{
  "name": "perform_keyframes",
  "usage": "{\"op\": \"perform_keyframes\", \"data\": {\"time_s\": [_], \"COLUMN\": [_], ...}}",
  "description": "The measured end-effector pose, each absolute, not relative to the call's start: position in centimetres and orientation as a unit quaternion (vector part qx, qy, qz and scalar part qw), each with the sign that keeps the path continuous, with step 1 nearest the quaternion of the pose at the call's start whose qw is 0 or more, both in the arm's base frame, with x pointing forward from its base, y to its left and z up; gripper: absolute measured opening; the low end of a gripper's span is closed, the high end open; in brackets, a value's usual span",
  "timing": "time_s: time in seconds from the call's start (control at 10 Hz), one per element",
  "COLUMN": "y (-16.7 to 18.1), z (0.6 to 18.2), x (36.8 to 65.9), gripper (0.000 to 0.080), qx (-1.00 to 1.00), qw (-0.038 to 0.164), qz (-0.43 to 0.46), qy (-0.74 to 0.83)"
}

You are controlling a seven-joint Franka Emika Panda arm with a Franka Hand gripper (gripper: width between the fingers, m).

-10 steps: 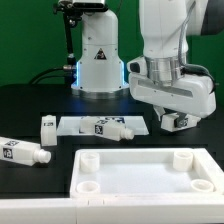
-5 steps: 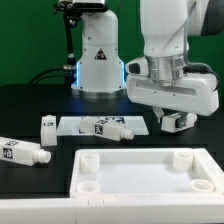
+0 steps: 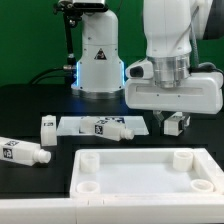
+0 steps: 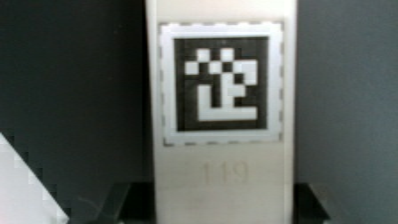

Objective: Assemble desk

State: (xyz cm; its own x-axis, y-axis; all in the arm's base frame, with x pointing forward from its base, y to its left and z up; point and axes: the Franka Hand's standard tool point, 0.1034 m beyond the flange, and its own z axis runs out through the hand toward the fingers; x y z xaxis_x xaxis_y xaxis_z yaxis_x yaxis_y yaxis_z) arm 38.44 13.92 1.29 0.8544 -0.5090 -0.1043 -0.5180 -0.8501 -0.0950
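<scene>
The white tray-like tabletop (image 3: pixel 140 172) lies at the front with round sockets in its corners. My gripper (image 3: pixel 175 117) is behind its far right corner, shut on a white square-section leg (image 3: pixel 176 124) that hangs just above the black table. In the wrist view that leg (image 4: pixel 217 90) fills the middle with its marker tag, and my gripper (image 4: pixel 217 198) has dark fingers (image 4: pixel 128 202) close on both sides. Three other legs lie loose: one at the exterior view's far left (image 3: pixel 22 152), a short-looking one (image 3: pixel 47 127) and one on the marker board (image 3: pixel 112 128).
The marker board (image 3: pixel 72 123) lies flat behind the tabletop. A white robot base with a blue glowing ring (image 3: pixel 97 62) stands at the back, and a black stand (image 3: pixel 68 30) rises beside it.
My wrist has turned, so the hand now faces the camera squarely. The held leg turned with it and shifted slightly towards the exterior camera. The other parts have not moved.
</scene>
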Motion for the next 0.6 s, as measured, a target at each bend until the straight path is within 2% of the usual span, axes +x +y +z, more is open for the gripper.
{"op": "perform_keyframes", "data": {"time_s": [0.2, 0.4, 0.6], "y": [15.26, 14.77, 14.80], "z": [1.34, 0.90, 0.90], "x": [38.88, 39.35, 39.34], "gripper": [0.0285, 0.0285, 0.0285], "qx": [-0.979, -0.989, -0.988], "qw": [0.053, 0.051, 0.051], "qz": [0.041, 0.025, 0.026], "qy": [0.191, 0.134, 0.144]}}
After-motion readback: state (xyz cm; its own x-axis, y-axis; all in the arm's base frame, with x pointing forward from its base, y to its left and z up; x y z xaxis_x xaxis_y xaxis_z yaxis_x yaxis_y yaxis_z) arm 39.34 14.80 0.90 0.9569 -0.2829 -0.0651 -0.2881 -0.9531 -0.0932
